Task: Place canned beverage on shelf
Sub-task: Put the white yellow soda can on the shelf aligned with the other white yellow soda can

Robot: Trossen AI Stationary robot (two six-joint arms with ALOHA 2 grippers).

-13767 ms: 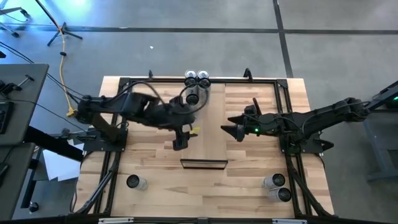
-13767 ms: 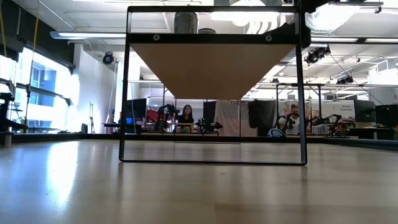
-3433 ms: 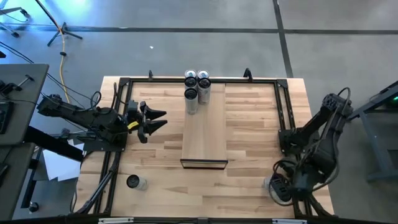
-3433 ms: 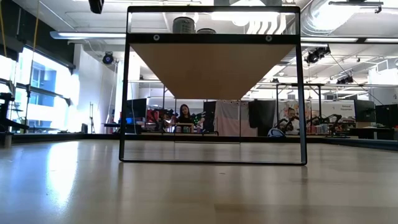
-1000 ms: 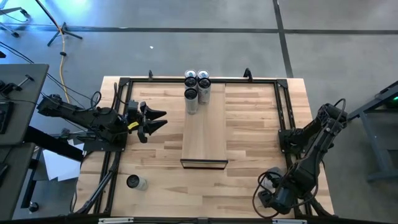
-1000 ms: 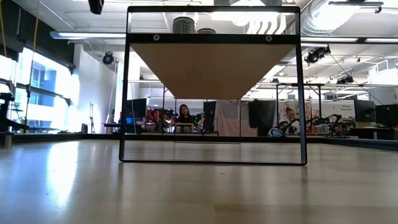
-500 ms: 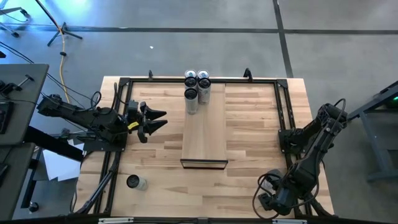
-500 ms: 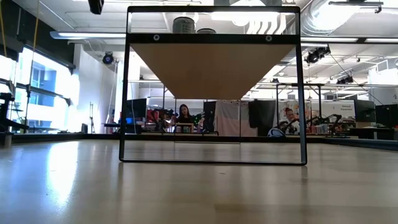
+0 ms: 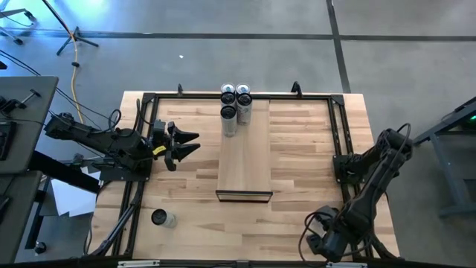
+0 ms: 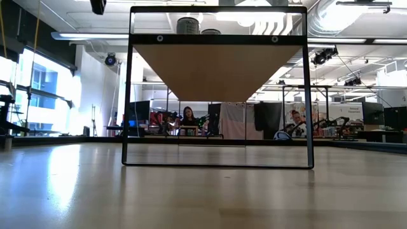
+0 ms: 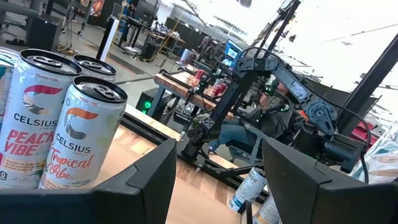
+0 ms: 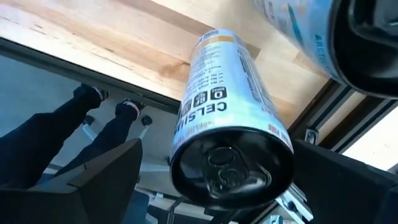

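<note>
- At the table's near right corner, the right gripper [image 9: 318, 246] is down low over the butcher-block tabletop [image 9: 297, 149], its arm folded back along the right frame rail.
- In the right wrist view its two dark fingers [image 12: 106, 180] stand spread wide on either side of a Celsius can [image 12: 227, 124], whose pull-tab top faces the camera. The jaws are released; neither finger visibly touches the can.
- A second can [image 12: 292, 31] lies just beside that one, partly cut off by the picture's edge.
- The shelf [image 9: 244, 152] sits in the middle of the table, running from the far edge toward the near side, its dark end edge facing the near side.
- Five cans stand in a tight cluster [image 9: 235, 104] at the shelf's far end. From the left wrist view, two of them read Celsius Peach Vibe [image 11: 28, 112] and Celsius Tropical Vibe [image 11: 78, 140], standing upright and touching.
- In the low view, the shelf [image 10: 216, 67] shows as a raised board on a thin black frame, with can bottoms visible above it.
- The left gripper [image 9: 184, 143] waits at the table's left side, well apart from the shelf. Its fingers [image 11: 134, 186] are parted and hold nothing.
- A lone can [image 9: 160, 218] stands near the table's near left corner.
- People are seated at benches in the room beyond the table [image 10: 189, 117].
</note>
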